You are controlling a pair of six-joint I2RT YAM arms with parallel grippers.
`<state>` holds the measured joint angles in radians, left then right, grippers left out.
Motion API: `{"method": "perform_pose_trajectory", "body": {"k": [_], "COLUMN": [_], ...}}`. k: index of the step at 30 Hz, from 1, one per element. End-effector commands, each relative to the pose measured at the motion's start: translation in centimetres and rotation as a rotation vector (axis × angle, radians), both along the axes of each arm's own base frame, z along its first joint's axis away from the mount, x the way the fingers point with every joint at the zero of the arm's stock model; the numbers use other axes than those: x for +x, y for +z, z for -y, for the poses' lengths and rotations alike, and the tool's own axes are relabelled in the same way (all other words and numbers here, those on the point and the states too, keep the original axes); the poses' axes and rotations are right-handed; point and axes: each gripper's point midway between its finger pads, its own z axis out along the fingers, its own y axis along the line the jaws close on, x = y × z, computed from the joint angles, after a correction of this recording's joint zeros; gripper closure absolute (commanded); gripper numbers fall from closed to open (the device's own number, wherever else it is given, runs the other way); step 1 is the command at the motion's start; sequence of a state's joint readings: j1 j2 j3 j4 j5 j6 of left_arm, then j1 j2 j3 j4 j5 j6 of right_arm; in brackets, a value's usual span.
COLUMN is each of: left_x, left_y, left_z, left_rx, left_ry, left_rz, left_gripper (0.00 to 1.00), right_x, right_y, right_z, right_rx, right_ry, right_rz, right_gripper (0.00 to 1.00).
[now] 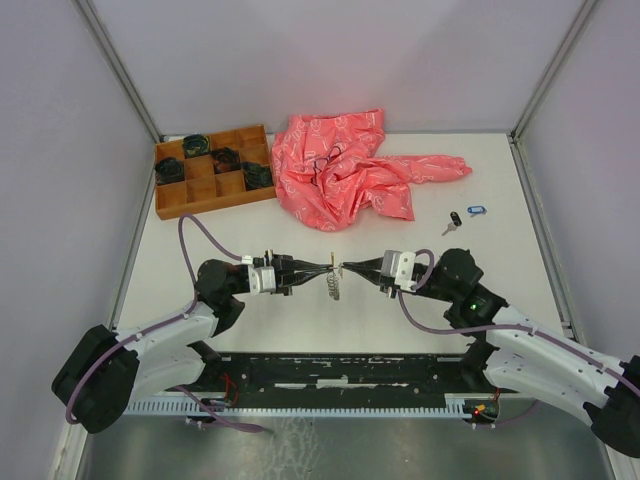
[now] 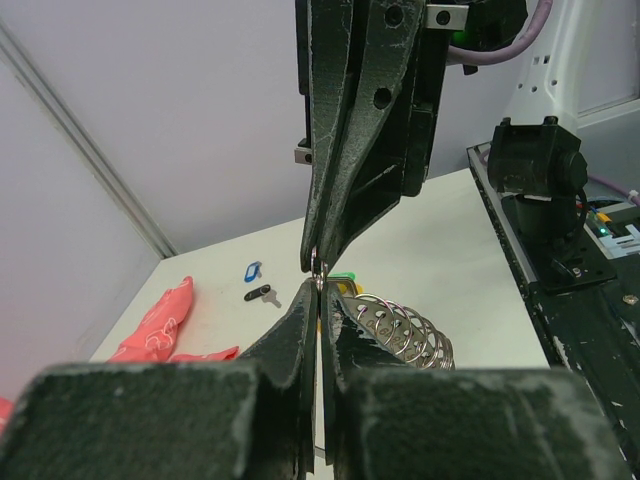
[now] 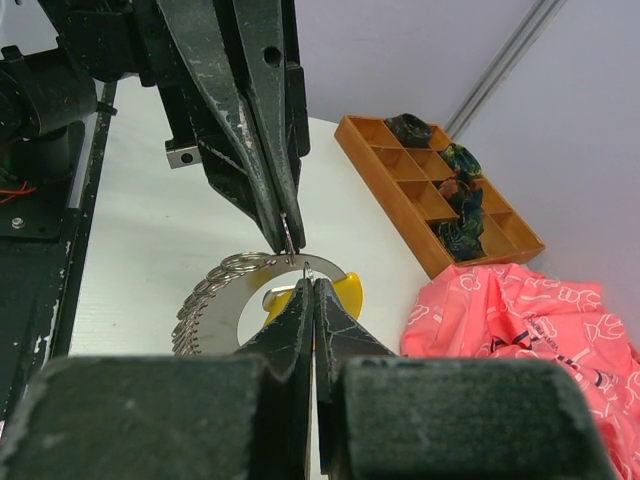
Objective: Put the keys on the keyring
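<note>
Centrally, left tool (image 1: 325, 265), right tool (image 1: 346, 266), pinching keyring (image 1: 333, 286)

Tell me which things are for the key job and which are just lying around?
For the job: keyring, black-tagged key, blue-tagged key.
Just lying about: pink cloth, wooden tray, dark coiled bundles in it.

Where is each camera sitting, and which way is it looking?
Top camera: high behind the arms, looking down at the table; both arms show, left gripper and right gripper tip to tip at the keyring.
Left wrist: on the left arm, looking right along its own fingers at the right gripper.
Right wrist: on the right arm, looking left along its own fingers at the left gripper.
Shared: both wrist views show the keyring and pink cloth.
</note>
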<state>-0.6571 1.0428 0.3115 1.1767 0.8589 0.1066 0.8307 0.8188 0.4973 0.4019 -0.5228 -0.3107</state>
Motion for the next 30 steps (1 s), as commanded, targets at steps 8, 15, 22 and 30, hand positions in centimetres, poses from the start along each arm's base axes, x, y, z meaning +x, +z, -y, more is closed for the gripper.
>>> {"method": "perform_pose_trajectory", "body": {"k": [8, 15, 22, 30], "left_x": [-0.02, 0.08, 0.07, 0.08], "left_y": [2.83, 2.74, 2.85, 2.81], "left_z": [-0.26, -0.25, -0.21, -0.17], "left_rx": [-0.056, -0.054, -0.056, -0.053], "left_ry": [0.021, 0.025, 0.023, 0.020], "left_rz": [0.093, 0.092, 0.094, 0.092], "left_gripper": [0.97, 0.97, 0.97, 0.97], "right_x": [-0.37, -0.42, -0.70, -0.57], "right_y": [3.78, 3.11, 3.04, 3.39], "right_z": [-0.22, 0.07, -0.14, -0.31], "right_rx": [0.072, 0.046, 0.040, 0.053], "right_ry": [0.026, 0.017, 0.039, 0.039], "right_rz": [0.043, 0.025, 0.024, 0.027], "right_gripper": [0.99, 0.99, 0.99, 0.99]}}
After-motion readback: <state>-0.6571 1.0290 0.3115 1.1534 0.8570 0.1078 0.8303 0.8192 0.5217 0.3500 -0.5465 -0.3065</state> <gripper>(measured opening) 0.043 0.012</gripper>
